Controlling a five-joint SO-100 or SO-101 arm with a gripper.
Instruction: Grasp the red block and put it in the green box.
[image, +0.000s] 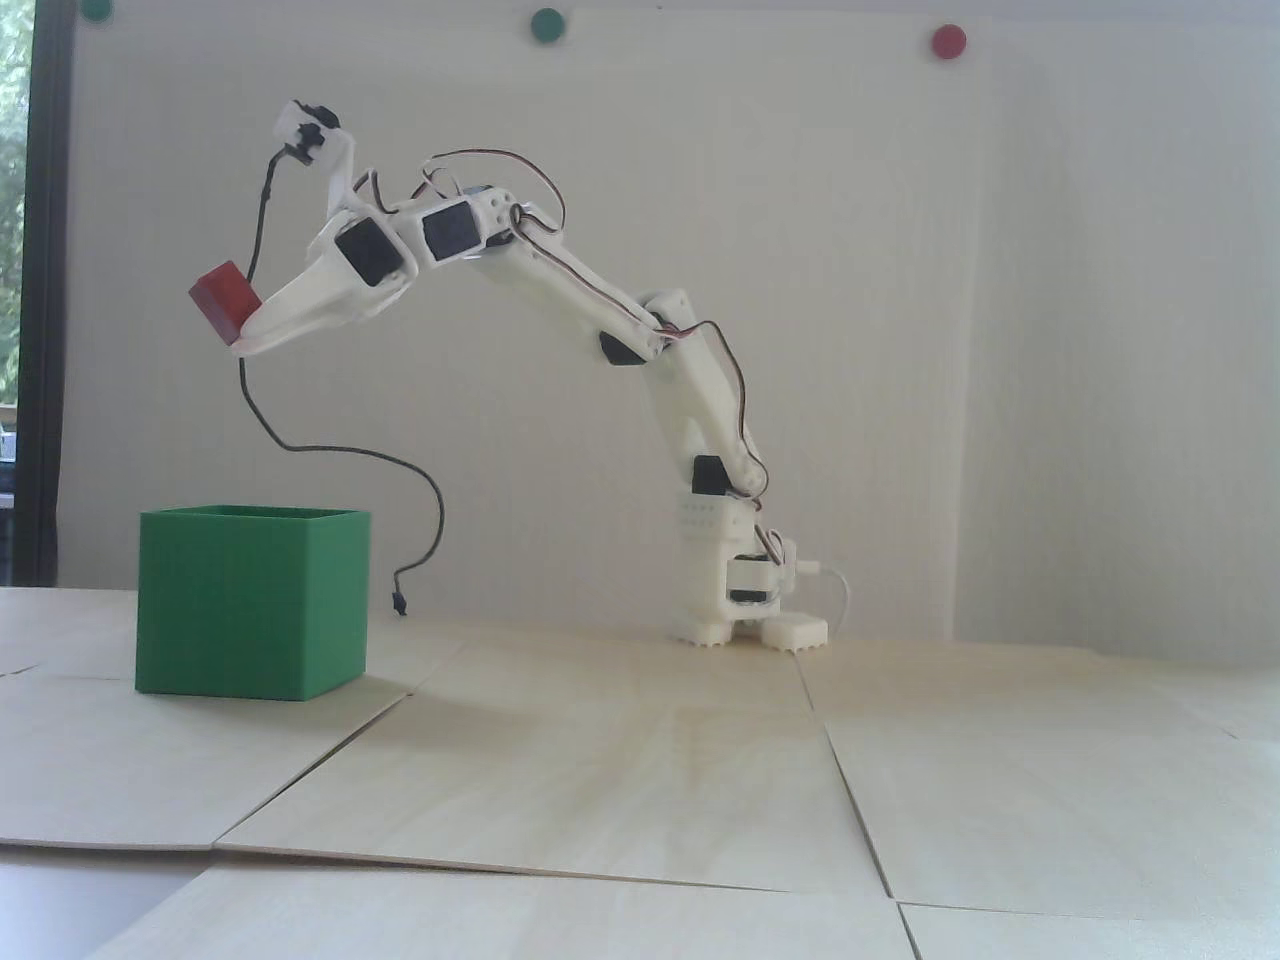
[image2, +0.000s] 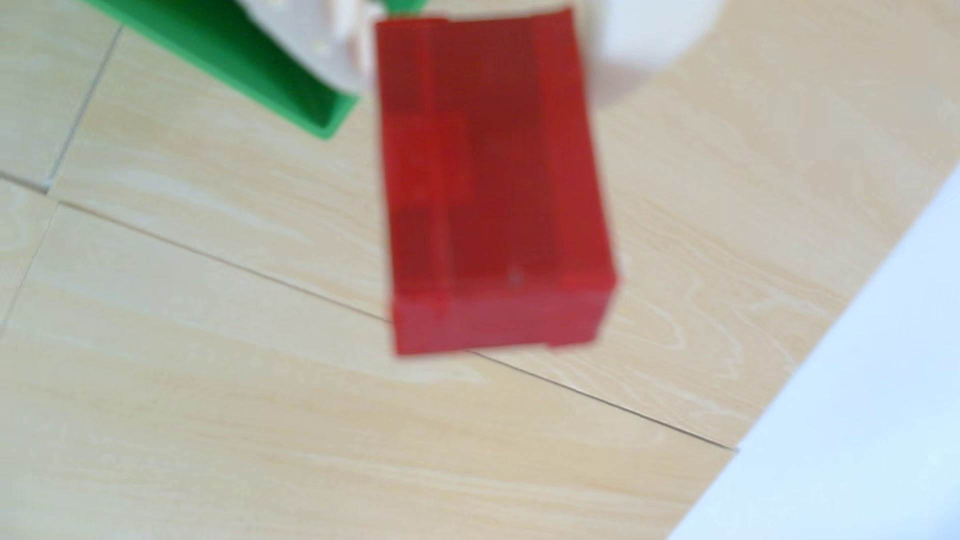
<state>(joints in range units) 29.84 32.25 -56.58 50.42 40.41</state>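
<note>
Red block hangs high in the air, clamped at the tip of the gripper, above the green box and, in the fixed view, roughly over its left half. The step in hand appears to be the carry to the drop. To do it well, the arm should bring the block squarely over the open top, lower it close to the rim, then part the jaws; a release from this height risks a bounce off a thin wall. In the fixed view the block sits tilted. In the wrist view its long axis runs almost straight up the picture, leaning slightly, with only a corner of the box showing at upper left.
</note>
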